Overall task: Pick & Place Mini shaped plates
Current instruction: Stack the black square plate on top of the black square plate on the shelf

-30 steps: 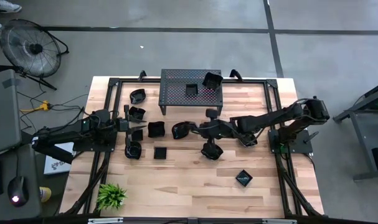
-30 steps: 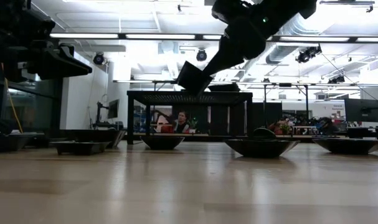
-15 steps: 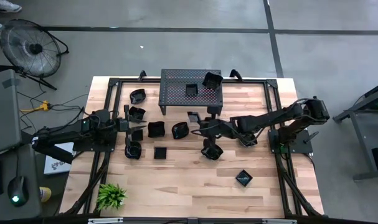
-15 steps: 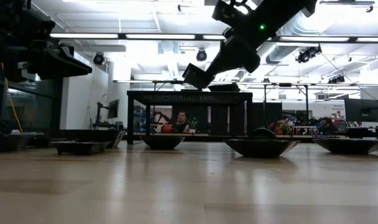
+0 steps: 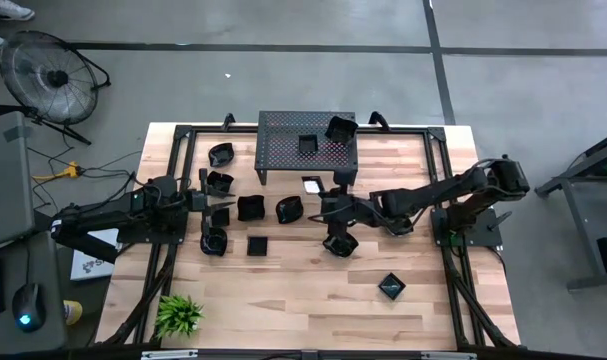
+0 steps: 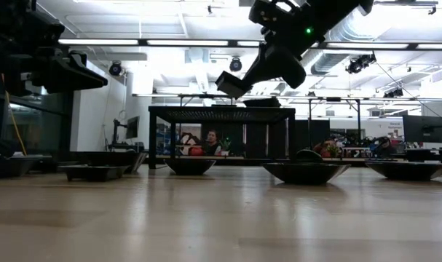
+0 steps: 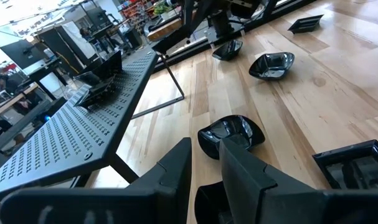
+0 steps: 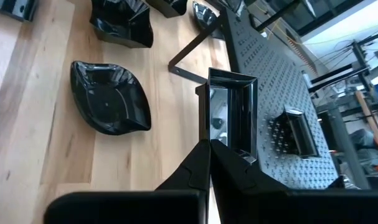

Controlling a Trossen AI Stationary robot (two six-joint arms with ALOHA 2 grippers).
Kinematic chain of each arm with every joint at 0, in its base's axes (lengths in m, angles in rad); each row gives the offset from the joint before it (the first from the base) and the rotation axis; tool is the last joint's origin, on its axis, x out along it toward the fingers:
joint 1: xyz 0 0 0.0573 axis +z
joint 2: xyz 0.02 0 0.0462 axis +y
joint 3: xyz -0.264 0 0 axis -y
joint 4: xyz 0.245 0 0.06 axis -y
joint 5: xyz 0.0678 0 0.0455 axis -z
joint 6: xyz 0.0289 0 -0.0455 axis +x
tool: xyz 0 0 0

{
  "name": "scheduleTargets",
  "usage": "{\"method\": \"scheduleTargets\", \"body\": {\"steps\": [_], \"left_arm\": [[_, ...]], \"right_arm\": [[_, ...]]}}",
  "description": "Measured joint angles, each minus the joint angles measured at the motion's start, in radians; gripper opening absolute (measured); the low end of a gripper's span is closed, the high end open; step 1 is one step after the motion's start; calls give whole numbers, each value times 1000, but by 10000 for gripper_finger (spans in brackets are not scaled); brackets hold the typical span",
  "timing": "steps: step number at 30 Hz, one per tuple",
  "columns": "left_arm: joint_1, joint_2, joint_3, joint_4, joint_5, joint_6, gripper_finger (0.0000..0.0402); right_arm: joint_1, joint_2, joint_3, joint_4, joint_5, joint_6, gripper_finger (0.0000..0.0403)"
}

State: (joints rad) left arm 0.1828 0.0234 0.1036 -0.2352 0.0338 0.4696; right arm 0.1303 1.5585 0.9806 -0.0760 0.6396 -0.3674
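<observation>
That small square plate (image 8: 231,112) was up off the table, just in front of your perforated stand (image 5: 307,140), pinched by its rim in the right gripper (image 8: 208,142). Your left gripper (image 5: 205,203) sat left among other plates, jaws slightly apart, empty.

— What is seen beyond the table (image 5: 313,290)?
— A fan (image 5: 53,75) on the grey floor, a mouse (image 5: 24,301) and a seated person (image 6: 210,142) in the room behind.
— And on it?
— A perforated stand (image 5: 283,135) is set at the far edge; a plant (image 5: 179,315) is placed at the near left corner.
</observation>
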Motion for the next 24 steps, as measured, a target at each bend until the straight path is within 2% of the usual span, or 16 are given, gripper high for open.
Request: {"method": "scheduleTargets", "body": {"steps": [4,16,24], "left_arm": [[0,0,0,0,0,0,80],[0,0,0,0,0,0,80],[0,0,0,0,0,0,80]], "right_arm": [[16,9,39,-40,6,11,1],[-3,135,288,-312,42,45,3],[-41,232,444,-420,111,-45,2]]}}
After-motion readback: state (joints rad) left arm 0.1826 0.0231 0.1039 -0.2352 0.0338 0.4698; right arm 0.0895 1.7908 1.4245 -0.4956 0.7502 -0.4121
